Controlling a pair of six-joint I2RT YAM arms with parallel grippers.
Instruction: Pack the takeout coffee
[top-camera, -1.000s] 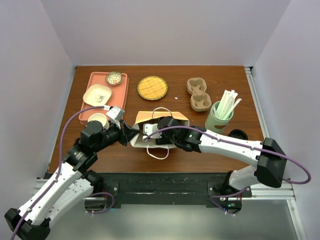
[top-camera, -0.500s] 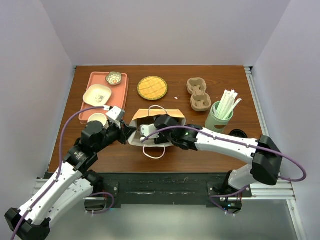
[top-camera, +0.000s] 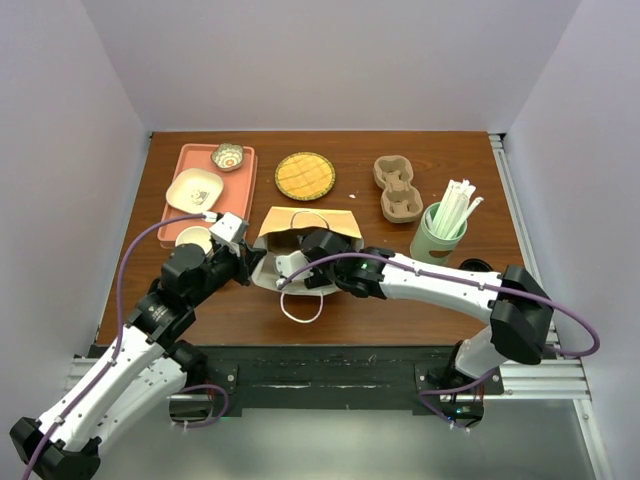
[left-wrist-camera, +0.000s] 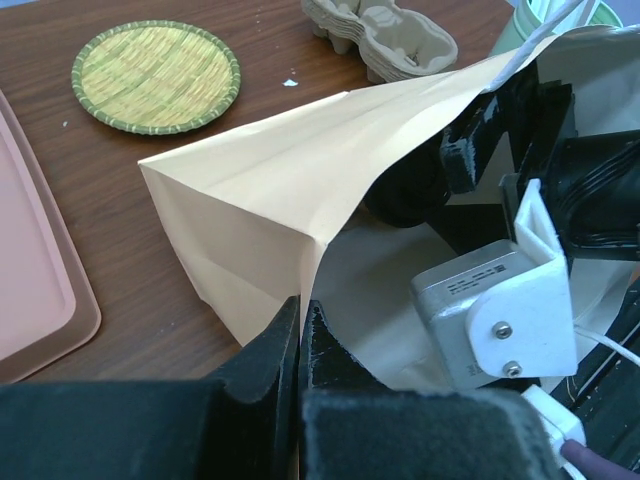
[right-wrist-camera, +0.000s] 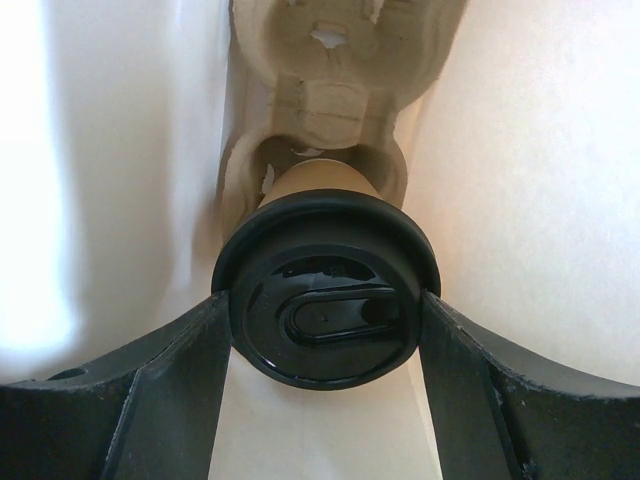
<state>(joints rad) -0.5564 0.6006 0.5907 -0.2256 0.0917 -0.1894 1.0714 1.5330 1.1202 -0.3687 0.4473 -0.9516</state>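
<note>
The takeout coffee (right-wrist-camera: 325, 300), a tan paper cup with a black lid, is inside the paper bag (top-camera: 318, 222). My right gripper (right-wrist-camera: 325, 302) is shut on it, one finger on each side of the lid. The cup's base sits in a pocket of a pulp carrier (right-wrist-camera: 330, 60) deep in the bag. In the top view the cup is hidden by the bag and my right gripper (top-camera: 300, 262). My left gripper (left-wrist-camera: 300, 322) is shut on the bag's (left-wrist-camera: 300, 170) open edge, holding the mouth apart.
A pink tray (top-camera: 240, 190) with small bowls lies at the back left, with a paper cup (top-camera: 195, 238) at its near end. A woven coaster (top-camera: 304, 175), stacked pulp carriers (top-camera: 397, 190), a green cup of straws (top-camera: 440, 235) and a loose black lid (top-camera: 477, 268) lie nearby.
The bag and both grippers have shifted a little left and away. The right arm stands about as far into the bag's mouth as before, with the cup still in its gripper.
</note>
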